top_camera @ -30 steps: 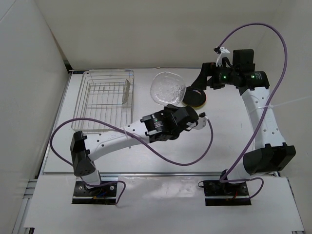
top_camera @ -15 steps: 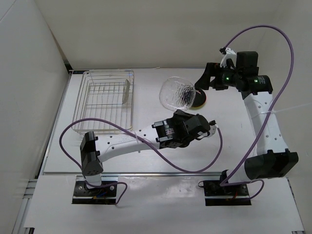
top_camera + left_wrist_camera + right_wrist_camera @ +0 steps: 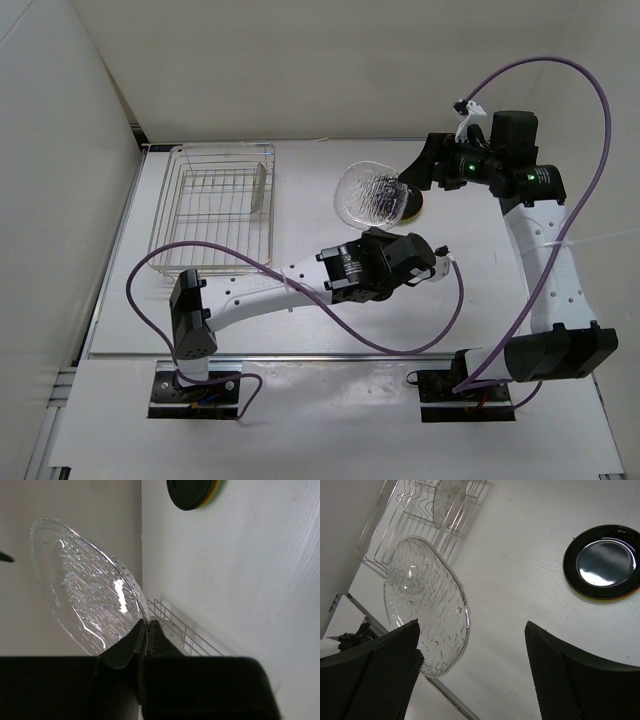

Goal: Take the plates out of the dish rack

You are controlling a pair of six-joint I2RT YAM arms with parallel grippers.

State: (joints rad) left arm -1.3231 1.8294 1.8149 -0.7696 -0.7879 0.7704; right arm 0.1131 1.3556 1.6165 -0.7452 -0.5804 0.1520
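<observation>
Left wrist | clear dimpled plate (image 3: 85,585), rim clamped in left jaws | right jaws spread

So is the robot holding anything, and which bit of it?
Yes. The left gripper pinches the clear plate by its rim. The right gripper is open and holds nothing.

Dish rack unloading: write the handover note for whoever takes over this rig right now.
The left gripper is shut on the rim of a clear plate, held in the air to the right of the dish rack.
The right gripper is open and empty, near the stack on the table, black plate on top.
Done: stacked plates are out.
Left: set the held plate down, then fetch the other clear plate standing in the rack.
</observation>
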